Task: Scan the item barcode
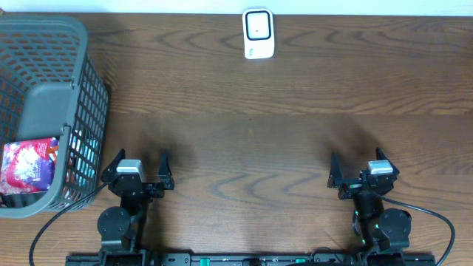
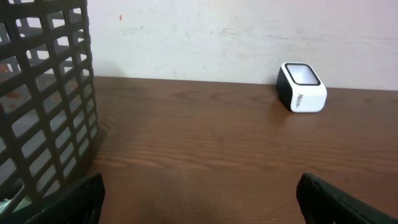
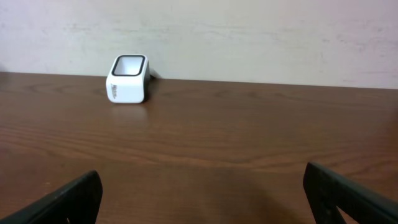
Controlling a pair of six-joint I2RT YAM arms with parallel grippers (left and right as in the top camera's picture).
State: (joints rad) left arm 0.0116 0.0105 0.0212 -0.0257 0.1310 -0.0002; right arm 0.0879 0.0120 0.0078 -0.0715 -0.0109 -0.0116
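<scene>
Overhead looks straight down on my surface (image 1: 295, 111). My wrist views sit low, facing the far wall (image 2: 217, 37); all three share the scanner (image 1: 259, 33) (white).

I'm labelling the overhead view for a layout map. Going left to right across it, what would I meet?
basket → left end effector → scanner → right end effector

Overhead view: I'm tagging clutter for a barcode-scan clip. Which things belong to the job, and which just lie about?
Job: scanner, packet, the basket holding it, left claw, right claw, both open.
Lying about: cable.
</scene>
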